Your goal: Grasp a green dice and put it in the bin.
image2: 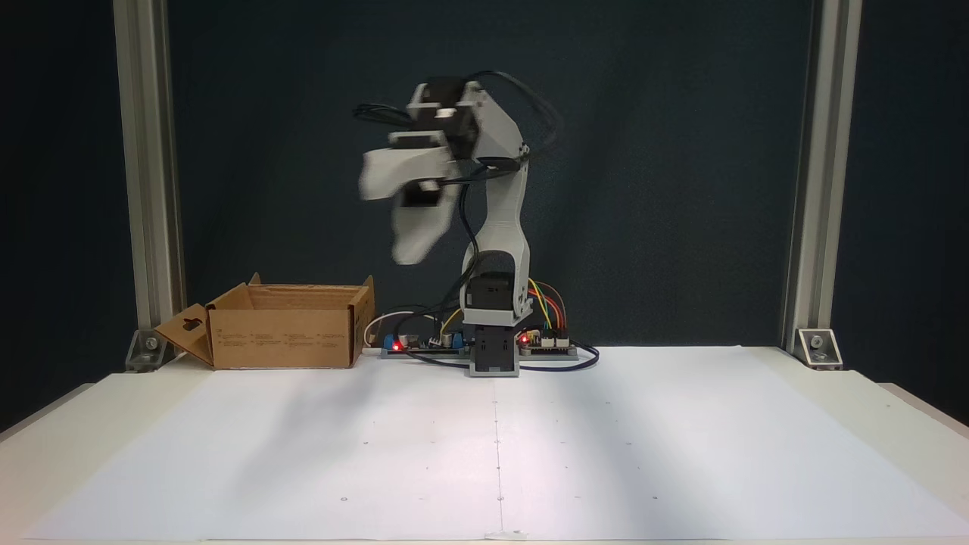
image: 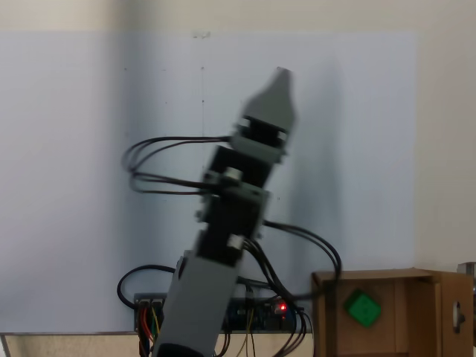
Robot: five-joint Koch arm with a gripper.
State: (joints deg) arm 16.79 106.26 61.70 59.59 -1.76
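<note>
Green dice [image: 362, 308] lies inside the bin [image2: 284, 337], so the drop looks done; the jaws [image2: 390, 216] hang spread and empty above the counter [image2: 484, 446].

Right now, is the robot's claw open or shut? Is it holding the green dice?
Gripper: open, holding nothing.
Green dice: already lying inside the bin.

The arm stands at centre frame, folded high, with the gripper [image2: 390, 219] blurred at upper centre-left, its jaws spread apart and nothing between them. The bin [image2: 284, 333] sits on the white table [image2: 606, 454] at lower left, flaps open, well apart from the gripper.
</note>
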